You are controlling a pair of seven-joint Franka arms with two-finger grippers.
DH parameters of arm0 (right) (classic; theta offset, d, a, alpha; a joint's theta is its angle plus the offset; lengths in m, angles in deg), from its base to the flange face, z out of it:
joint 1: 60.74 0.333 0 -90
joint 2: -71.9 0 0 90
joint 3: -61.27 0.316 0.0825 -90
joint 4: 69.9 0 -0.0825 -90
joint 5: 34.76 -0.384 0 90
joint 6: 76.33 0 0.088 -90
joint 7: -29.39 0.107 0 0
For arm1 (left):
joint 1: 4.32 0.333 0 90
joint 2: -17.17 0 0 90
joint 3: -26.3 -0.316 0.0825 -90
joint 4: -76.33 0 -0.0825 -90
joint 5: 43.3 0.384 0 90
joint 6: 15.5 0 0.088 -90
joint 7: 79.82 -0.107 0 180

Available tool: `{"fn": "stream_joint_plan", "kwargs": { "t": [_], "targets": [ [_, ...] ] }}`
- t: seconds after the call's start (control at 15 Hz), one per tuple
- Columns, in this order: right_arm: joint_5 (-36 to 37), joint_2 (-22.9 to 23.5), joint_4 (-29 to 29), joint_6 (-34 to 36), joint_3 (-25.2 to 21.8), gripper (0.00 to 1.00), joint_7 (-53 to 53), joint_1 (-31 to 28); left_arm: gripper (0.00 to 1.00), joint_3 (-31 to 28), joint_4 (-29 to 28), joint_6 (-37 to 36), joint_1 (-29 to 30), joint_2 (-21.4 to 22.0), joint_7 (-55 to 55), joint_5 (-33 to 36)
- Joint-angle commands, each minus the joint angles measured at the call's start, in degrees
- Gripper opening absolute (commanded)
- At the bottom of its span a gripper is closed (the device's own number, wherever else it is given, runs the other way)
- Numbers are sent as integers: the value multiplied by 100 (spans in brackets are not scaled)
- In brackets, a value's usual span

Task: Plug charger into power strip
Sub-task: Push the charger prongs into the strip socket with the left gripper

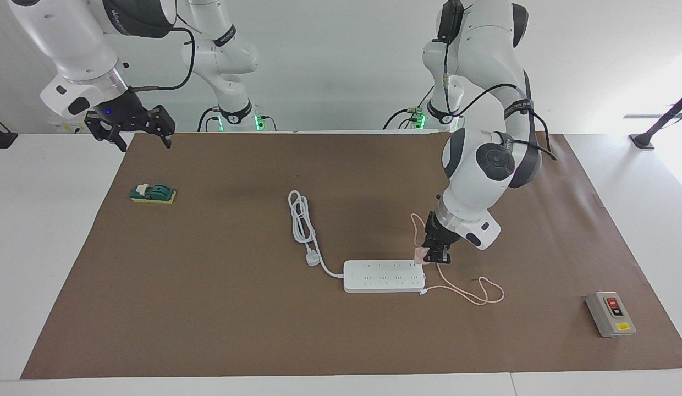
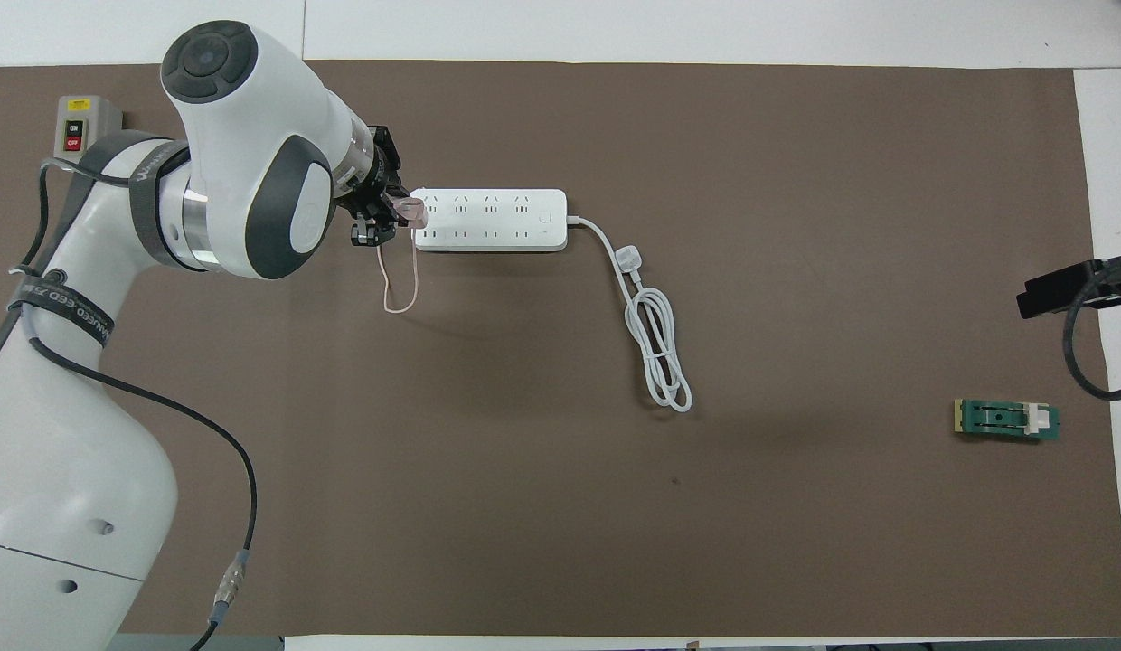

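The small pale pink cube-shaped charger [image 1: 421, 253] sits pinched between the fingertips of the left pincer [image 1: 435, 256], which comes down at a slant over the end of the power strip [image 1: 384, 275] that faces the left arm's end of the surface. In the overhead view the pink cube [image 2: 416, 211] overlaps the corner of that long flat white plastic bar [image 2: 488, 220], at its last sockets; whether its prongs have entered a socket cannot be told. The charger's thin pink cable [image 1: 466, 290] rises in a short arc above the pincer and also trails loosely over the brown mat [image 1: 209, 308], curling in a loop beside the strip toward the left arm's end.

The power strip is smooth and matte, with two rows of sockets along its top. From its other end a thick white cord [image 1: 302, 220] runs out to a white three-pin plug [image 1: 312, 258] and then folds into a long narrow coil, nearer to the robots than the strip.

The right pincer [image 1: 136, 132] hangs in the air with its fingers spread, holding nothing, over the mat's edge at the right arm's end; that arm waits.

A small green block on a yellow base [image 1: 153, 193] lies on the mat not far from the right pincer. A grey box with red and yellow buttons [image 1: 610, 314] lies at the left arm's end, farther from the robots than the strip and well apart from it. Nothing lies on top of the strip's sockets apart from the charger and pincer at its end.
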Motion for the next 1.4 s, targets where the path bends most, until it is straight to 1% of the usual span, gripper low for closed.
{"fn": "stream_joint_plan", "kwargs": {
  "t": [0.0,0.27,0.6,0.73,1.0,1.33],
  "targets": [
    [77,-111,76,-11,55,100,-75,-64,0,-37,-193,69,-33,168,-194,-226],
    [77,-111,76,-2,55,100,-75,-64,0,-37,-201,69,-6,186,-369,-454],
    [77,-111,84,-2,55,100,-75,-64,0,-37,-236,130,90,124,-598,-560],
    [77,-111,84,-11,55,100,-75,-64,0,-55,-271,262,108,107,-607,-578],
    [77,-111,84,-2,55,100,-75,-64,0,-55,-263,323,134,10,-599,-587],
    [77,-111,76,-2,55,100,-75,-64,0,-55,-342,429,126,-8,-581,-596]
  ]
}}
